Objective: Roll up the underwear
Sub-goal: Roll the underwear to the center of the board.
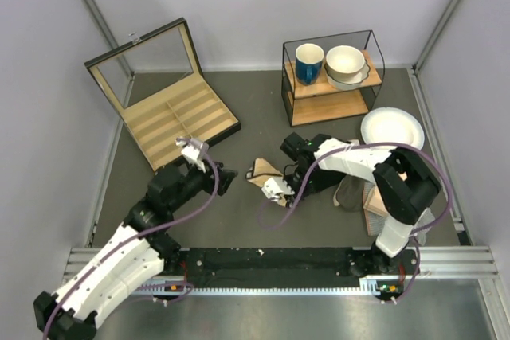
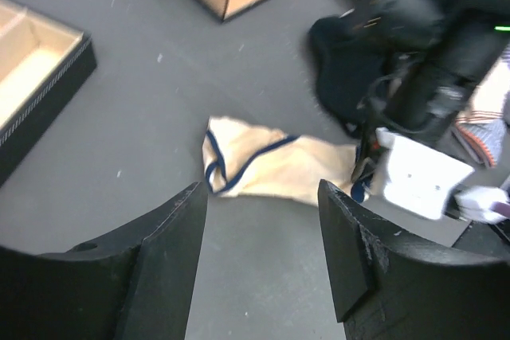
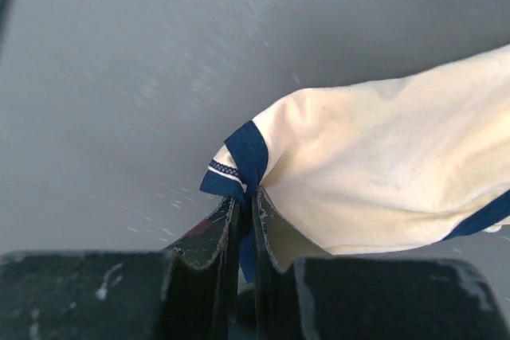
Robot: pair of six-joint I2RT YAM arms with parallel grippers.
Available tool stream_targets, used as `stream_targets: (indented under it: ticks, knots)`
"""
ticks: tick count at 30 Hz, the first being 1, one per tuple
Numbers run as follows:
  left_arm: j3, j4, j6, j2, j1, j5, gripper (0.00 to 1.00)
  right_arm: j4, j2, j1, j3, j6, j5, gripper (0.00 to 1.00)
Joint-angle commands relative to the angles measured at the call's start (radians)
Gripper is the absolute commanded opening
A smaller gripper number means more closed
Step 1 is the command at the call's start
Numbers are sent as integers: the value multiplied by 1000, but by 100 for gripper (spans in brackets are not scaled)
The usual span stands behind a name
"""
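Underwear (image 2: pixel 271 166) (cream, dark-blue edging) is seen lying mid-table, just left of the black garment (image 2: pixel 344 69). Its right edge is pinched between the closed fingers of the right gripper (image 3: pixel 245 205). The left gripper (image 2: pixel 259 197) is spread wide and empty, raised just to the left of the underwear.

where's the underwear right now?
Top view: the underwear sits mid-table between the arms, in front and left of the shelf, one edge pinched by the jaws of the right gripper.
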Motion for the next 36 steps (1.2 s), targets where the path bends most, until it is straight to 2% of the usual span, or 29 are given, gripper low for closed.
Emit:
stream_targets:
  ticks: [1, 7, 14, 17, 18, 19, 24, 25, 27, 31, 34, 35, 36]
  knots:
    - [-65, 229, 103, -174, -77, -25, 63, -224, 86, 14, 126, 269, -173, 7]
    - [-109, 307, 164, -307, -140, 16, 61, -409, 294, -9, 309, 416, -297, 7]
    - [-10, 176, 247, -349, -173, -1, 59, -496, 475, -43, 459, 488, -339, 8]
    - [64, 59, 275, -353, -173, -74, 59, -577, 538, -67, 522, 452, -389, 8]
    - [105, 18, 275, -355, -173, -187, 59, -596, 555, -81, 532, 435, -417, 8]
    - [124, -40, 275, -352, -173, -230, 61, -611, 560, -87, 539, 421, -426, 8]
    - [177, -125, 296, -329, -173, -381, 68, -645, 571, -95, 550, 384, -417, 10]
    - [190, -154, 267, -320, -173, -480, 70, -647, 571, -96, 549, 379, -417, 10]
    - [223, -216, 264, -289, -173, -504, 72, -645, 571, -96, 542, 372, -413, 10]
    - [257, -237, 267, -266, -175, -442, 72, -647, 581, -95, 545, 372, -408, 10]
    - [270, -224, 314, -254, -173, -241, 72, -645, 589, -95, 550, 376, -406, 11]
    - [270, -219, 328, -211, -173, -85, 72, -645, 598, -95, 556, 384, -406, 11]
    - [271, -222, 335, -174, -173, -9, 70, -647, 604, -96, 562, 389, -403, 11]
